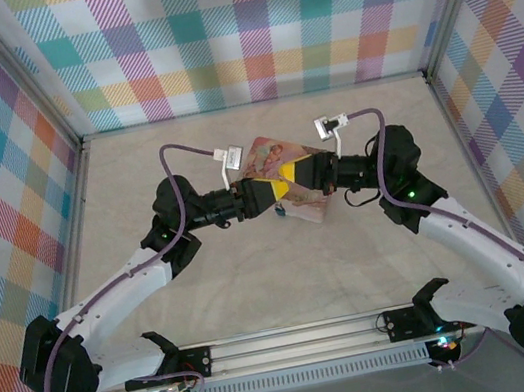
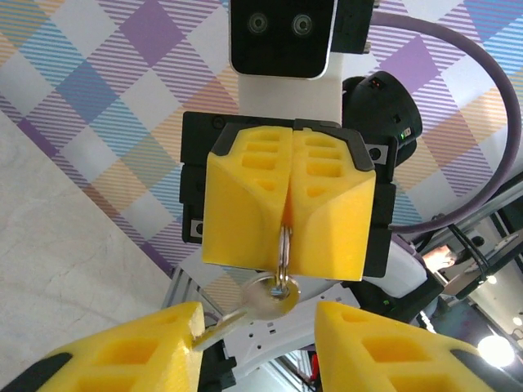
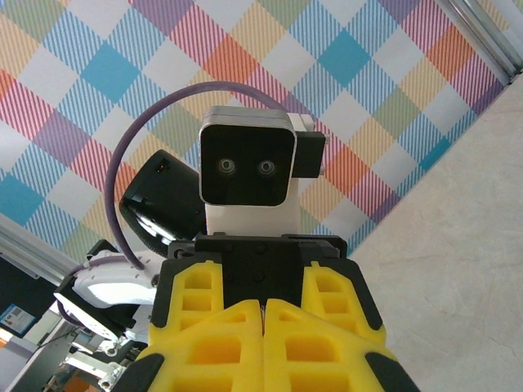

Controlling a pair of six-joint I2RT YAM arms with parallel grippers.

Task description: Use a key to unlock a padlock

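Observation:
In the left wrist view my right gripper is shut on a thin metal ring, and the small silvery key hangs from that ring. My left gripper stands open just below. The key's blade rests against its left fingertip. From above, the left gripper and right gripper meet tip to tip over the table's middle. In the right wrist view my right gripper is shut between the left gripper's spread fingers. The padlock is hidden.
A pink illustrated tin lies on the table under and behind the two grippers. Checkered walls close in the back and both sides. A metal rail runs along the near edge between the arm bases.

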